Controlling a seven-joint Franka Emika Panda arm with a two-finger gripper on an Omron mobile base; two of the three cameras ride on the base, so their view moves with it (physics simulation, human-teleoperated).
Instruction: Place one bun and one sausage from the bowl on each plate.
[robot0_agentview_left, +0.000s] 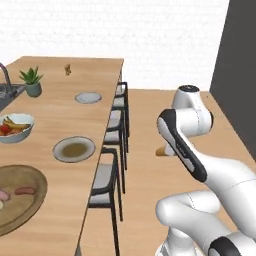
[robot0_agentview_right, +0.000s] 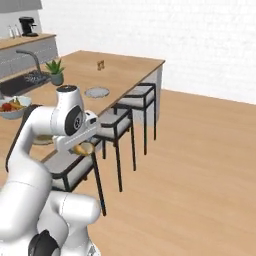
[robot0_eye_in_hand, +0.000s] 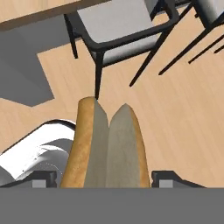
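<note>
Gripping a split golden-tan hot-dog bun (robot0_eye_in_hand: 107, 146) between the dark tips of the tool (robot0_eye_in_hand: 107, 179), jaws wide around it, lower centre of the hand view, above wooden floor and a grey-seated black stool (robot0_eye_in_hand: 118, 33). At lower left of the left base view, wide brown wooden bowl (robot0_agentview_left: 30, 200) with a pinkish sausage (robot0_agentview_left: 24, 190); two light-grey round plates (robot0_agentview_left: 74, 149) (robot0_agentview_left: 88, 97) on the wooden bench (robot0_agentview_left: 55, 115), centre-left.

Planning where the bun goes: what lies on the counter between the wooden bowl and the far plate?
In the left base view, the near plate lies between the bowl and the far plate; a bowl of fruit stands to its left.
</note>
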